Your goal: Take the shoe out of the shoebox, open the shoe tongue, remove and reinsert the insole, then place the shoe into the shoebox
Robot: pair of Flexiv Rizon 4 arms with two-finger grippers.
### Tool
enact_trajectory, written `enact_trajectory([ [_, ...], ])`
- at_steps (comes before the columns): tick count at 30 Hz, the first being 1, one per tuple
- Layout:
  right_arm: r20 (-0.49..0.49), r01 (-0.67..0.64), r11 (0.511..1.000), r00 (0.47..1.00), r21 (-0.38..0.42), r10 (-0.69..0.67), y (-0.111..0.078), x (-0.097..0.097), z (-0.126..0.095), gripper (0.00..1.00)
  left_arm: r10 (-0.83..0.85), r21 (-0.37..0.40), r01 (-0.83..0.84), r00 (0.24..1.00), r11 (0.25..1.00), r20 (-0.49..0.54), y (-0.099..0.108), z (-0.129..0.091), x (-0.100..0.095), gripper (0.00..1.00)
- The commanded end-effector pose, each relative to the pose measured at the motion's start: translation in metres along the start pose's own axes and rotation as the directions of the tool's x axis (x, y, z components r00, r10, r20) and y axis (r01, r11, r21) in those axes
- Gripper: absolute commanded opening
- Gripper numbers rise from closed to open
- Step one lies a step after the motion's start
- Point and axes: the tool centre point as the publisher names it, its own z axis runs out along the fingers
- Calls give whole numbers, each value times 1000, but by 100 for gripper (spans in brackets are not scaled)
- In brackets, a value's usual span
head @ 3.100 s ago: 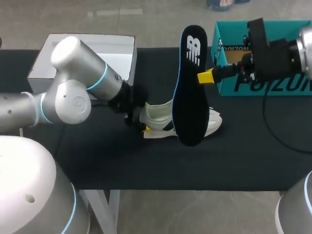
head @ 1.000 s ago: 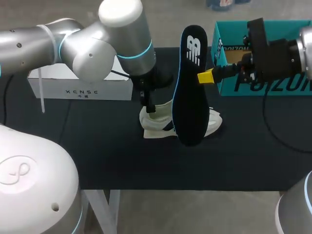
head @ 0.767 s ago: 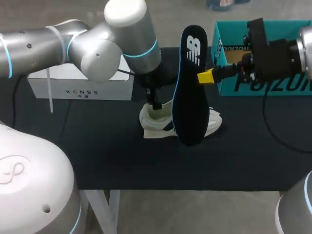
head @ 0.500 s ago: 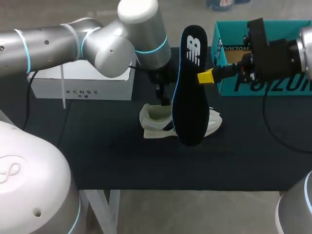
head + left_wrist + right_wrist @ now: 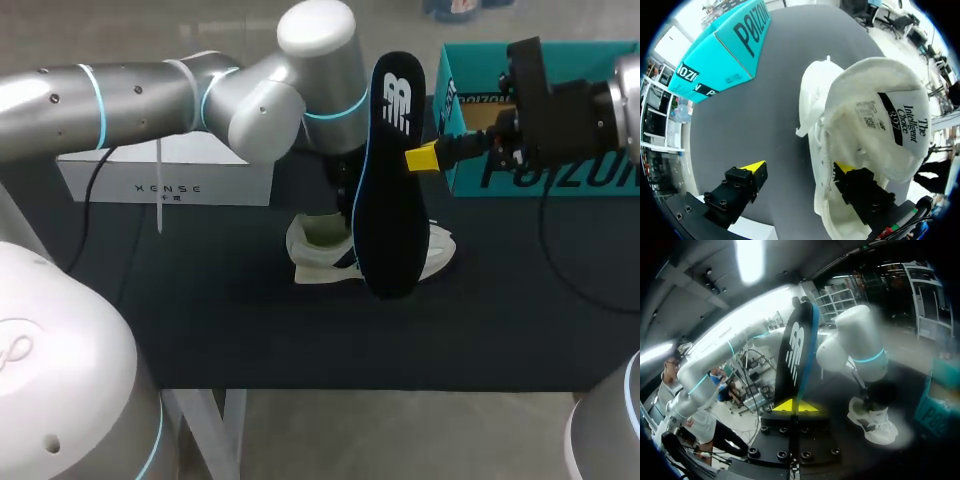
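Over the black table [image 5: 200,320], right gripper [image 5: 420,157] pinches the insole [image 5: 390,200]; left gripper [image 5: 797,168] gapes, one finger apparently inside the shoe [image 5: 875,115].

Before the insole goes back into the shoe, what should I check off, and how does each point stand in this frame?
1. Insole grip: ok. The right gripper is shut on the insole, holding it upright.
2. Shoe out of the shoebox and on the table: ok.
3. Tongue folded back: ok, its label side shows in the left wrist view.
4. Opening free for the insole: not ok. The left gripper is open, with one finger inside the shoe.
5. Shoe steadied against sliding: cannot tell.
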Motion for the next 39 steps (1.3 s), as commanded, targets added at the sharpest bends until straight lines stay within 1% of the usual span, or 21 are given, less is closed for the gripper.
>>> enact_trajectory([
  [1, 0, -1, 1000, 1000, 3, 1, 2, -2, 4, 0, 11, -23, -11, 1000, 1000, -27, -2, 10, 6, 0],
  [3, 0, -1, 1000, 1000, 3, 1, 2, -2, 4, 0, 23, -26, -24, 998, 999, -51, -1, 14, 13, 0],
  [16, 0, -1, 1000, 1000, 3, 1, 2, -2, 4, 0, 23, -26, -24, 998, 999, -51, -1, 14, 13, 0],
  [17, 0, -1, 1000, 1000, 3, 1, 2, -2, 4, 0, 86, -15, -87, 994, 996, -68, -2, 11, 13, 0],
  [19, 0, -1, 1000, 1000, 3, 1, 2, -2, 4, 0, 240, 10, -241, 964, 971, -117, -6, 4, 11, 0],
  [20, 0, -1, 1000, 1000, 3, 1, 2, -2, 4, 0, 327, 37, -325, 932, 945, -154, -8, 2, 9, 0],
  [21, 0, -1, 1000, 1000, 3, 1, 2, -2, 4, 0, 428, 97, -417, 889, 904, -161, -10, -1, 8, 0],
  [22, 0, -1, 1000, 1000, 3, 1, 2, -2, 4, 0, 521, 119, -508, 833, 853, -186, -12, -5, 7, 0],
  [23, 0, -1, 1000, 1000, 3, 1, 2, -2, 4, 0, 611, 123, -598, 769, 792, -191, -15, -9, 8, 0],
  [25, 0, -1, 1000, 1000, 3, 1, 2, -2, 4, 0, 690, 118, -681, 702, 723, -179, -19, -18, 8, 0],
  [26, 0, -1, 1000, 1000, 3, 1, 2, -2, 4, 0, 707, 108, -700, 690, 706, -154, -19, -24, 9, 0],
  [27, 0, -1, 1000, 1000, 3, 1, 2, -2, 4, 0, 669, 72, -665, 734, 743, -115, -18, -29, 7, 0],
  [38, 0, -1, 1000, 1000, 3, 1, 2, -2, 4, 0, 669, 72, -665, 734, 743, -115, -18, -29, 7, 0],
  [39, 0, -1, 1000, 1000, 3, 1, 2, -2, 4, 0, 721, 75, -718, 685, 692, -103, -20, -33, 7, 0],
])
